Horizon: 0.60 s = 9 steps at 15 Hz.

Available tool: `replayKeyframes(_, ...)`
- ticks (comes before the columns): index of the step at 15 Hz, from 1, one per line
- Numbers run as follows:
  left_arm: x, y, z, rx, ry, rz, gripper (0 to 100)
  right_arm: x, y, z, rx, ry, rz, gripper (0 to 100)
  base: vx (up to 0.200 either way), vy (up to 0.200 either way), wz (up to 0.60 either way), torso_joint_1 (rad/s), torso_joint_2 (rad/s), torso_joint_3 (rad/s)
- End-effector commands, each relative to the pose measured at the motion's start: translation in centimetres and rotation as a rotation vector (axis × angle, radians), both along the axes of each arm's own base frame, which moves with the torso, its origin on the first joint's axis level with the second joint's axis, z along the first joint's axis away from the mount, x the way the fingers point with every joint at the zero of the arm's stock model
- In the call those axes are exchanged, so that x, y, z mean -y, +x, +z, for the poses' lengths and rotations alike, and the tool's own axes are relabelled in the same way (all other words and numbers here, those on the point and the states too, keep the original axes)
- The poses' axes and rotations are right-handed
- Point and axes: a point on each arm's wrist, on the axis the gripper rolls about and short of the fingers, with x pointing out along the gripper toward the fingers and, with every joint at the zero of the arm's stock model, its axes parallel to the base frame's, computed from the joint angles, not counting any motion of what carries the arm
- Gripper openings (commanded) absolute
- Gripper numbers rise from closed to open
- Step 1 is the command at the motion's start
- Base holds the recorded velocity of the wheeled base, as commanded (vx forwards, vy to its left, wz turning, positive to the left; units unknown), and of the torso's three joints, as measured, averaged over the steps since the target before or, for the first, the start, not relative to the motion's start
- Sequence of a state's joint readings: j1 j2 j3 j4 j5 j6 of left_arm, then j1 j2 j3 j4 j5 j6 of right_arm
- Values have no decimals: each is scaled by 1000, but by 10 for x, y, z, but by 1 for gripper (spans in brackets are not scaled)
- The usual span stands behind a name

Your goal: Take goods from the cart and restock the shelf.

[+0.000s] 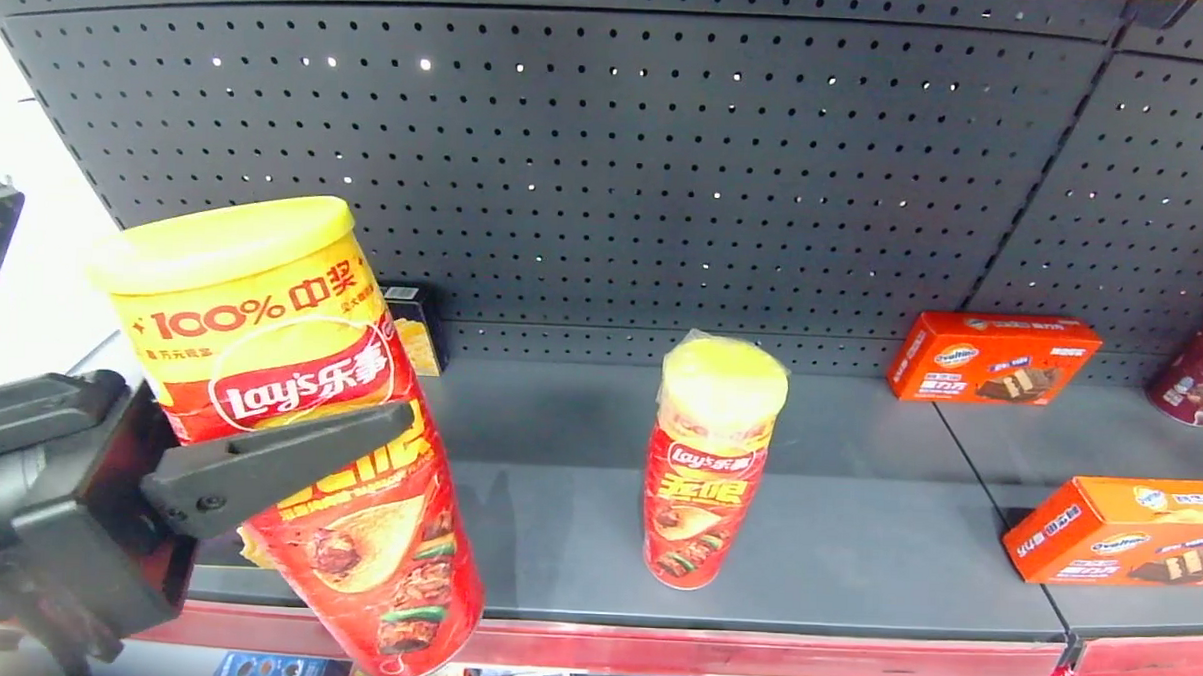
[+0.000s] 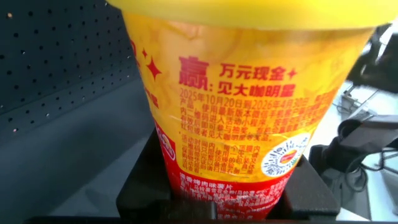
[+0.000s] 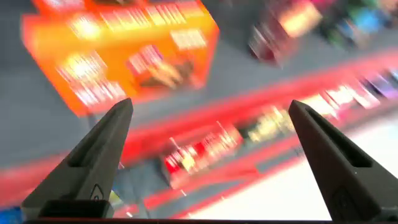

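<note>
Print on held can (image 1: 261, 336), shelf can (image 1: 712, 462), orange boxes (image 1: 991, 357).

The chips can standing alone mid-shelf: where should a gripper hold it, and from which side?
Probably hold the can around the middle of its round body, coming level from the front. It stands upright, with bare shelf on both sides, leaving room for the jaws.
</note>
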State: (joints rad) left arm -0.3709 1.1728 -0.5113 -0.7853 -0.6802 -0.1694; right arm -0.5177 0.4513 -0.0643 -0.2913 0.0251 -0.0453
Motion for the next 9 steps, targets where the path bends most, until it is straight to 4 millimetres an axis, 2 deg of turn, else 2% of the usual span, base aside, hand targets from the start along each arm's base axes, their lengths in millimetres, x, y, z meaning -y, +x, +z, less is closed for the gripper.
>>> replayKeyframes(1,0,-3,11,46,-19,-6,0,-16,-32,-42,27,-15,-115,100,0,0,0,0,0,0)
replayKeyframes(2,2,2,17,58,-24,-8,0,-21,-40,-43,94,-13,-109,100,0,0,0,0,0,0)
replayKeyframes(5,6,11,29,84,-35,-15,0,-21,-40,-50,103,-14,-77,100,0,0,0,0,0,0)
replayKeyframes(9,6,9,24,67,-26,-20,0,-21,-40,-50,103,-13,-80,100,0,0,0,0,0,0)
